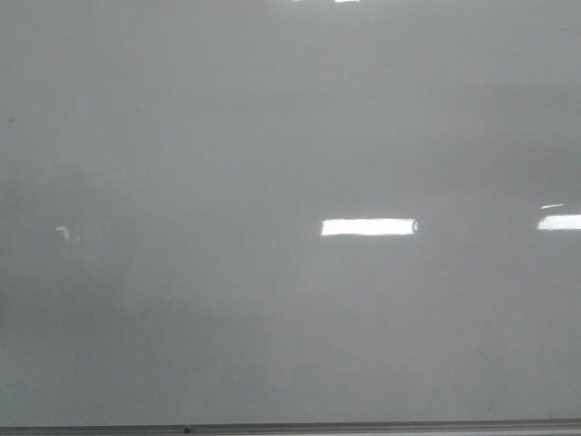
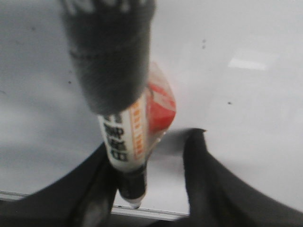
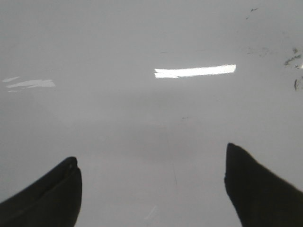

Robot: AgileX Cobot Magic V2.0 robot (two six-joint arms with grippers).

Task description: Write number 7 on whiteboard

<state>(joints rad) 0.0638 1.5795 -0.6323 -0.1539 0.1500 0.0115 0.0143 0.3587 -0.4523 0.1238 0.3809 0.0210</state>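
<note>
The marker (image 2: 124, 137), light and stiff, sits clamped in the left gripper (image 2: 149, 163), cap toward twelve o'clock. The right gripper (image 3: 151, 184) gapes, holding nothing. The whiteboard (image 1: 272, 136) is slick and unmarked.

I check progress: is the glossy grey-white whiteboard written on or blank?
Blank: the whiteboard shows only glare patches in the front view, no black line.

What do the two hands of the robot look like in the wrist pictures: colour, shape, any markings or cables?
The left hand has matte black fingers, broad at the base and narrowing to the tips, blurred in this view. The right hand has two smooth black fingers with curved, pointed tips. No cables, markings or labels show on either. The front view shows no arm.
</note>
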